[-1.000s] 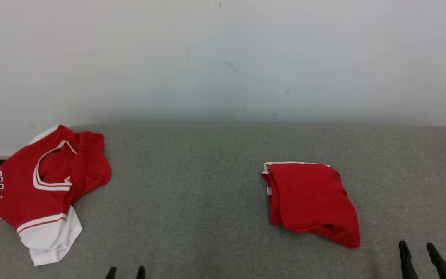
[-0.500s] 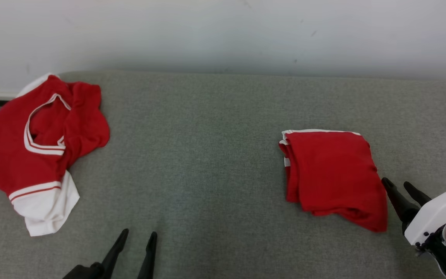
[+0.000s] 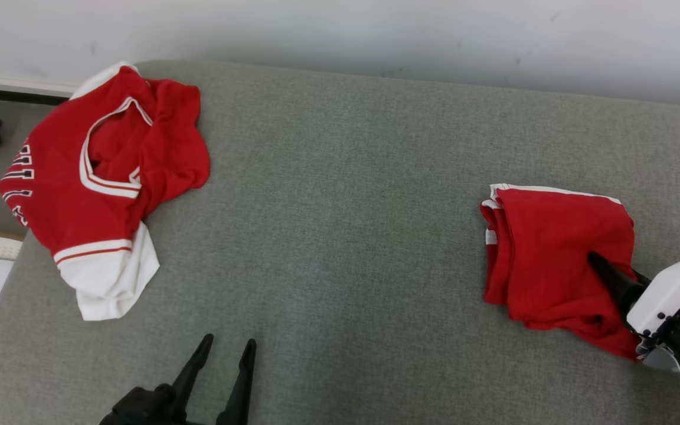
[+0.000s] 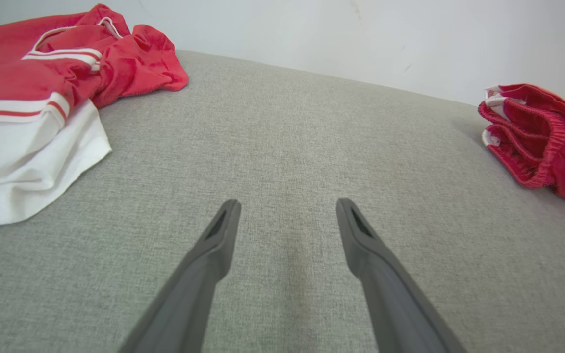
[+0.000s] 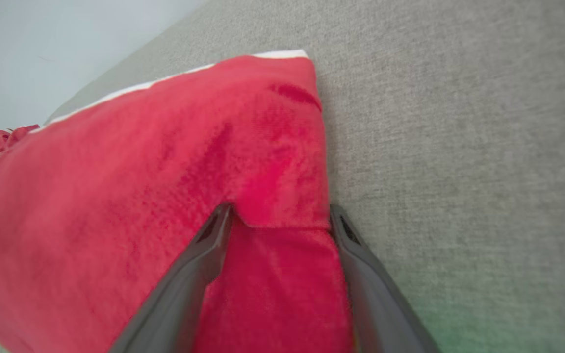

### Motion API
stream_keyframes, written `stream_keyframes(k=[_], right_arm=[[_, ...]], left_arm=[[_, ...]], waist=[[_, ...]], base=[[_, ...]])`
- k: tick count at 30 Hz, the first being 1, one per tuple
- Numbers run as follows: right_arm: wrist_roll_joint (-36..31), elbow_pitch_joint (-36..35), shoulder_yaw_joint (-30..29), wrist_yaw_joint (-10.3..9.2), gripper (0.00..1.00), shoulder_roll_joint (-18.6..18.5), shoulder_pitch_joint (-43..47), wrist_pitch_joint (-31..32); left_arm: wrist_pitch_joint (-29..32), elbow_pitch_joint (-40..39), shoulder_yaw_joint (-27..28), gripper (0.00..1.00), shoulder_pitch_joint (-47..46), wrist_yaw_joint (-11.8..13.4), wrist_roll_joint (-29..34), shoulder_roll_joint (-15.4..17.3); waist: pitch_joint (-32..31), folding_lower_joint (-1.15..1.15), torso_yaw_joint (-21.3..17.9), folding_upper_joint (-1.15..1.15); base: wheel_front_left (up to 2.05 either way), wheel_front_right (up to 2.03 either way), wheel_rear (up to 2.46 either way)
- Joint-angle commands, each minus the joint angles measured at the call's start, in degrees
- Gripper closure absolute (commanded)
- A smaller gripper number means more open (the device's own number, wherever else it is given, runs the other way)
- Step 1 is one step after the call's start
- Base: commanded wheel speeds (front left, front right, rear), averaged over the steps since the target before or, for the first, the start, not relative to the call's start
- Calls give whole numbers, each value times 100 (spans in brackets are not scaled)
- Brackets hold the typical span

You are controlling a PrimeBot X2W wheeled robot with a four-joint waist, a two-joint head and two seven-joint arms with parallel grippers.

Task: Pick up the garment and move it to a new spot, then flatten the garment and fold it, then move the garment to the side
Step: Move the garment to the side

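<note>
Fingers of the left tool [image 3: 229, 339] stand spread and empty at 7 o'clock in the head view, low over the bare grey cushion [image 3: 346, 195] and touching no cloth. At 4 o'clock the right tool [image 5: 280, 211] is also spread wide and not yet clamped, but it has come in from the lower corner. Half a second ago its tips stood just beside the folded red garment [image 3: 552, 254]. Now they straddle that garment's near right edge, one finger over the cloth and the other at its border, as the right wrist view shows. The garment lies unlifted on the cushion at 3 o'clock. Its apparent slide across the head view is the camera dipping and turning, not the cloth moving. I judge the grasp is set up, with only the closing left before the garment can be carried off. Farther out, at 10 o'clock, a crumpled red-and-white jersey [image 3: 98, 189] lies untouched at the cushion's far left corner, with the pale wall [image 3: 375, 29] beyond.
</note>
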Motion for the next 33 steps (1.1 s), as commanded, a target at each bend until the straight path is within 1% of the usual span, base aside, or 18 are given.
stream_keyframes(k=[1, 2, 3, 6, 10, 15, 19, 23, 27, 33], right_arm=[[52, 97, 98, 0, 52, 145, 38, 70], [92, 54, 132, 0, 80, 156, 24, 33], [154, 11, 156, 0, 100, 169, 22, 23], [253, -159, 260, 0, 100, 83, 20, -66], [278, -302, 411, 0, 100, -48, 3, -229], [114, -375, 593, 0, 100, -276, -57, -443], [-237, -331, 573, 0, 100, -539, -271, -663], [-691, -191, 333, 0, 100, -896, -505, -804], [-1234, -127, -42, 0, 100, -1256, -806, -790], [-2080, -65, -759, -1, 100, -1791, -1175, -449]], left_arm=[[-1, 8, 7, 0, -66, 10, -42, -8], [-1, 10, 8, 0, -76, 10, -46, -11], [-1, 10, 13, 0, -81, 10, -50, -20], [-1, 0, 51, 0, -79, 10, -48, -43], [-1, -51, 89, 0, -43, 10, -45, -51], [-1, -135, 97, 0, -51, 10, -25, -13], [-1, -295, 8, 0, -241, 10, -38, 63], [-1, -474, -174, 0, -545, 10, -86, 186], [-1, -768, -362, 0, -914, 10, -146, 302], [0, -1161, -611, 0, -1244, 10, -237, 419]], waist=[[7, -1, 21, 0], [7, -1, 28, 0], [5, -1, 28, 0], [-14, -1, -16, 0], [-39, -1, -194, 0], [-1, -1, -552, 0], [277, -1, -817, 0], [624, -1, -891, 0], [965, -1, -838, 0], [1306, -1, -627, 0]], base=[[0, 0, 0], [0, 0, 0], [0, 0, 0], [0, 0, 0], [0, 0, 0], [0, 0, 0], [0, 0, 0], [0, 0, 0], [0, 0, 0], [0, 0, 0]])
